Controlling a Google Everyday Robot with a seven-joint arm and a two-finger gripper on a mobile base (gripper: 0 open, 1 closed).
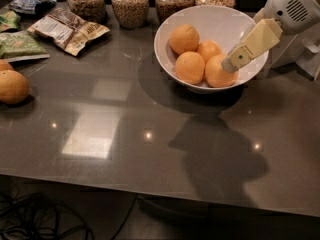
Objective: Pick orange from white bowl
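Note:
The white bowl [215, 19] stands at the back right of the dark table. It holds several oranges: one at the back left [184, 38], a smaller one in the middle [209, 50], one at the front [190, 67] and one at the front right [217, 73]. My gripper [231, 64] reaches in from the upper right over the bowl's right rim. Its cream tip is right at the upper right side of the front-right orange. I cannot see whether it touches the fruit.
Several glass jars of grain [130, 5] line the back edge behind the bowl. Snack packets [70, 29] and a green packet [20, 45] lie at the back left. A loose orange [12, 86] sits at the left edge. The arm's white body [295, 6] is right of the bowl.

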